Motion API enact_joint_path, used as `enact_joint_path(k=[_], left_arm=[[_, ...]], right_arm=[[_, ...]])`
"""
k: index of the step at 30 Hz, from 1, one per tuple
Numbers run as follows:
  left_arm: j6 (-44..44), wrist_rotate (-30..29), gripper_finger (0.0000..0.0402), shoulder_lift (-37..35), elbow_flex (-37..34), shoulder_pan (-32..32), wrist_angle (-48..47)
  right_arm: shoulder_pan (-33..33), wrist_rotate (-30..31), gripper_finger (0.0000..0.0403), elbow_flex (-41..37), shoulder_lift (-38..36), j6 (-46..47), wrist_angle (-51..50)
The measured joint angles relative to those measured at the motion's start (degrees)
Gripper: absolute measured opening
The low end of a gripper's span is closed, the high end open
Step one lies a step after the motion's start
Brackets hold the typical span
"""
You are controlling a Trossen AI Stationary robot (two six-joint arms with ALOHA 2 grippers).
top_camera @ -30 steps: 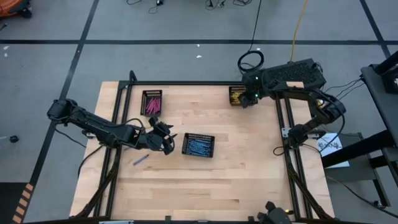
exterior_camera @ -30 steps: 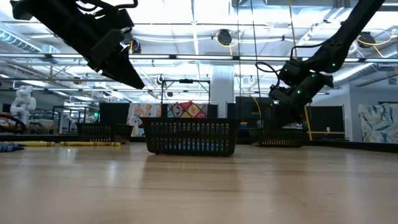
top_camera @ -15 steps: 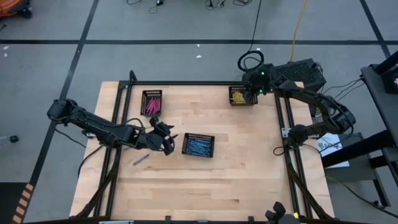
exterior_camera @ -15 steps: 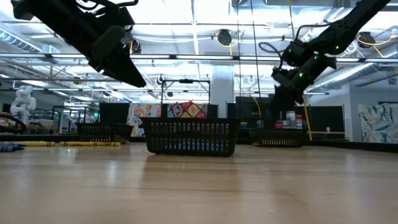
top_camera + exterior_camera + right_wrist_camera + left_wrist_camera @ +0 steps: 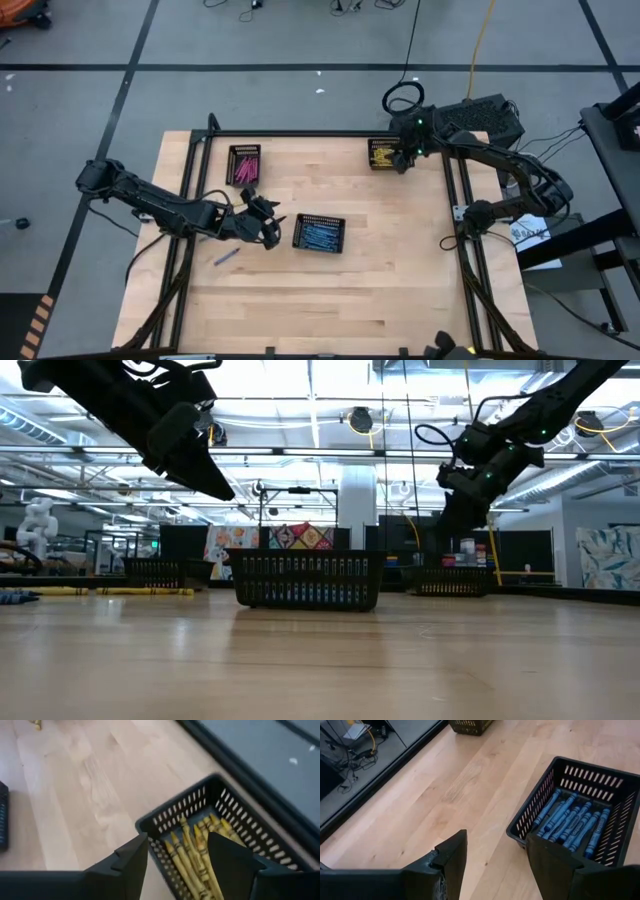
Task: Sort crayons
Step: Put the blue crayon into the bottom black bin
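Observation:
Three black mesh trays hold crayons: pink ones (image 5: 244, 164) at the far left, yellow ones (image 5: 192, 851) at the far right, blue ones (image 5: 572, 820) in the middle tray (image 5: 320, 232). One loose blue crayon (image 5: 226, 256) lies flat on the wood, left of the middle tray. My left gripper (image 5: 495, 845) hangs open and empty above the table just left of the blue tray. My right gripper (image 5: 177, 845) hangs open and empty above the yellow tray (image 5: 383, 154).
The tabletop is wood with a black frame (image 5: 300, 133) along its far and side edges. A dark box (image 5: 480, 118) and cables lie beyond the far right corner. Bare wood stretches across the near half (image 5: 330, 300).
My right gripper has risen straight up from the yellow tray and now hangs higher above it. My left arm has kept still.

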Motion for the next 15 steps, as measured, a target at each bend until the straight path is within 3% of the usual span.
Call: enact_joint_path(k=[11, 15], left_arm=[[0.0, 0.0, 0.0206, 0.0, 0.0, 0.0, 0.4], [5.5, -1.3, 0.0206, 0.0, 0.0, 0.2, 5.8]], right_arm=[[-1.2, 2.7, 0.0288, 0.0, -0.3, -0.5, -1.2], [1.5, -1.6, 0.0294, 0.0, -0.7, -0.3, 1.8]])
